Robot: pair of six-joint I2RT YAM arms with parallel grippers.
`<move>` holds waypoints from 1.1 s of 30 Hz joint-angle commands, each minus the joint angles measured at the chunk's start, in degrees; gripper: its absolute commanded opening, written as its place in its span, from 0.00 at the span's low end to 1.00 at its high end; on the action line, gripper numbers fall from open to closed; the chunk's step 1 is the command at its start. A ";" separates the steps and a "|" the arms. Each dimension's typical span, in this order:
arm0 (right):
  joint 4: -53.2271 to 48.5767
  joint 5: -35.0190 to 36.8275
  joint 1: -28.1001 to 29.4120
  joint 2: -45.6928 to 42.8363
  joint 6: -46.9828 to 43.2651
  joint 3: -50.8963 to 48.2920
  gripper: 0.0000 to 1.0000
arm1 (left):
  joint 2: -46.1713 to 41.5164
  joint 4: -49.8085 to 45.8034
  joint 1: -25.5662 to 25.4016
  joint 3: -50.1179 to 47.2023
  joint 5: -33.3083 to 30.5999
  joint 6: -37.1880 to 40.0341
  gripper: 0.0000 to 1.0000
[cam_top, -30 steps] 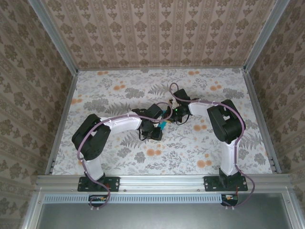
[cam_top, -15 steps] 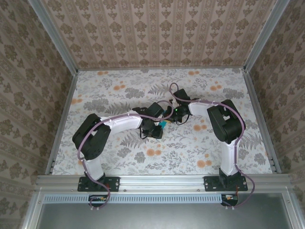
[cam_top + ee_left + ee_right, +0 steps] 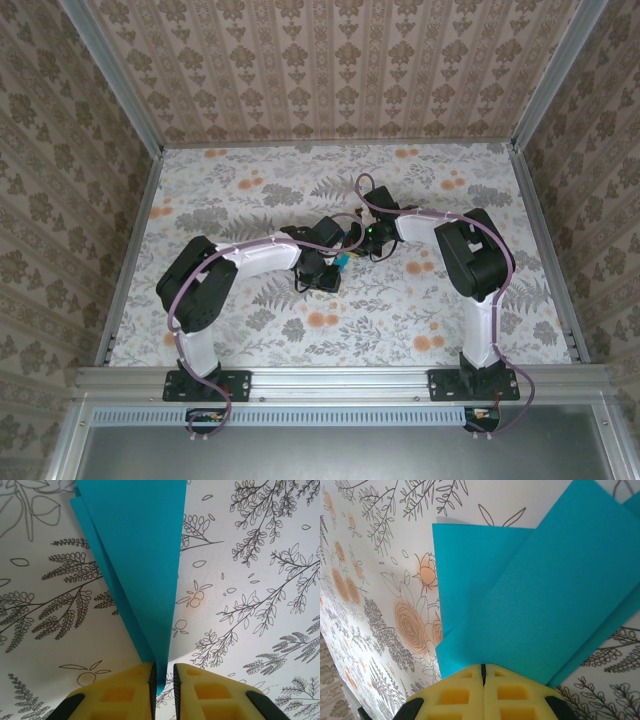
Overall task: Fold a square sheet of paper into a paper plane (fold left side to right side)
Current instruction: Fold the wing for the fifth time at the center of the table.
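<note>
Top view: paper plane [image 3: 343, 262] is a tiny turquoise sliver near the centre of the desk [image 3: 450, 200] — rest hidden under both wrists, folds unreadable. Left wrist view: paper runs off the top edge, and its tip sinks into the narrow gap of the left gripper [image 3: 163, 690]. Right wrist view: paper cut by top and right edges, near edge hidden behind the closed right gripper [image 3: 483, 677] — pinched or not, can't tell.

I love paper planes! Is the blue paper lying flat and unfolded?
No, the blue paper shows overlapping folded layers with sharp creases.
</note>
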 commanded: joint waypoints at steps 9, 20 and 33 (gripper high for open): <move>-4.37 0.86 0.14 2.81 -0.87 0.14 0.00 | 0.54 -1.41 -0.62 -0.45 -1.28 1.15 0.18; -4.25 1.12 0.10 2.66 -0.84 -0.01 0.00 | 0.31 -1.30 -0.88 -1.28 -1.24 0.88 0.14; -4.51 1.30 0.10 3.26 -0.99 0.20 0.00 | -1.43 2.86 -0.56 -4.68 2.64 -1.30 0.07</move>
